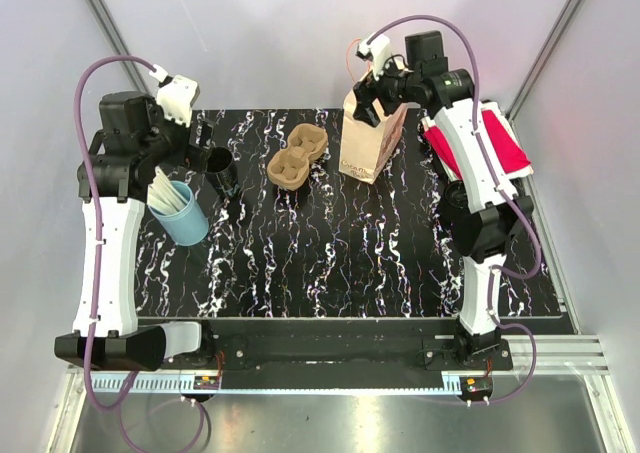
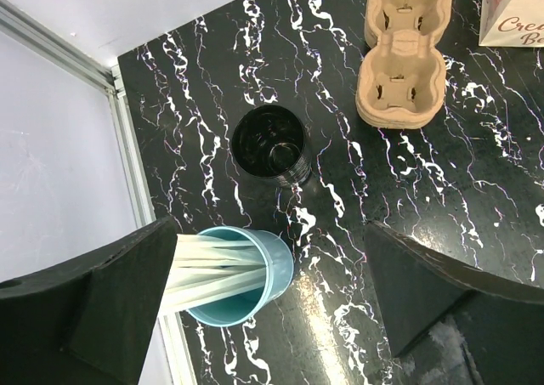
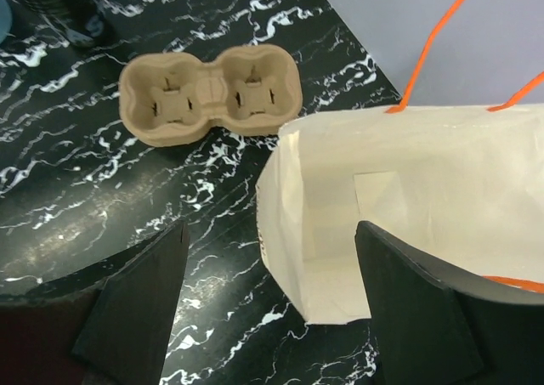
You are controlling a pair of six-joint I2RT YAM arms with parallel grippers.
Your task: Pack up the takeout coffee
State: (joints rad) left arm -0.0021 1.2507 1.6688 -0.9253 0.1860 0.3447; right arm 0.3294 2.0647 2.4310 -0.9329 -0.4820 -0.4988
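A paper bag [image 1: 372,138] with orange handles stands open at the back right of the mat, and the right wrist view looks into its bare inside [image 3: 425,206]. My right gripper [image 3: 272,232] is open above the bag's rim, its left wall between the fingers; from the top camera the gripper [image 1: 372,98] sits at the bag's mouth. A brown two-cup cardboard carrier [image 1: 298,157] [image 3: 208,92] [image 2: 404,49] lies left of the bag. Further left stands a black cup [image 1: 218,168] [image 2: 270,143]. My left gripper [image 2: 272,257] [image 1: 200,143] hangs open above the mat, holding nothing.
A light blue cup [image 1: 185,213] [image 2: 246,274] holding white flat sticks [image 2: 212,266] stands near the mat's left edge, partly under my left finger. Red and pink sheets [image 1: 490,143] lie at the right edge beneath the right arm. White walls close in the back and sides.
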